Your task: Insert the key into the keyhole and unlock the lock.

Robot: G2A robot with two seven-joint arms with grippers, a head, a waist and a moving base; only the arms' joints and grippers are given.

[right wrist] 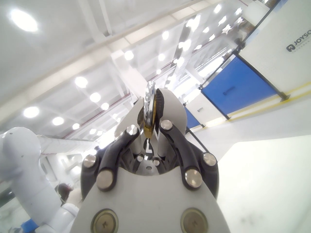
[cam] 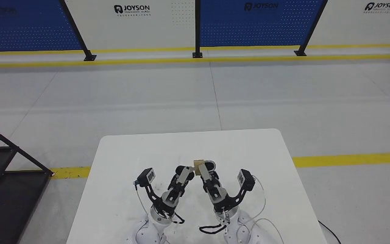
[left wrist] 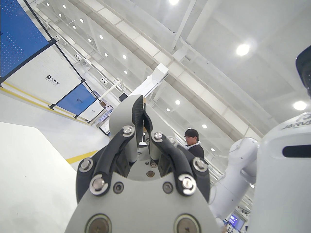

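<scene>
White tabletop [cam: 183,146] on a pale workshop floor carries the scene, and both arms are raised over its six o'clock edge. Above it, the right gripper [right wrist: 151,109] is clamped on the lock [right wrist: 148,116]. The brass body is pinched between the two ribbed pads [right wrist: 159,103], narrow edge toward the wrist camera, and the chrome shackle [right wrist: 150,90] stands out past the fingertips. From above, that gripper [cam: 209,168] sits just at four o'clock of the lock [cam: 199,164], which is held up off the table.

On the other side, the left gripper [left wrist: 141,115] has its black pads [left wrist: 137,112] drawn almost flat against each other, with only a thin slit between them. Whether the key lies in that slit I cannot tell. From above, the left gripper [cam: 184,174] is at eight o'clock of the lock, its tip close beside the brass body; whether they touch cannot be judged. The two grippers lean toward one another and meet in a peak at the lock.

Each wrist carries a black block: the left camera block [cam: 144,177] at nine o'clock of its arm, the right camera block [cam: 245,178] at three o'clock of its own.

Beyond the table, a yellow floor line [cam: 341,160] runs out at three o'clock. A dark rack [cam: 15,183] stands off the nine o'clock side. A fence of blue and white panels [cam: 262,21] crosses the floor at twelve o'clock, well apart from the table.
</scene>
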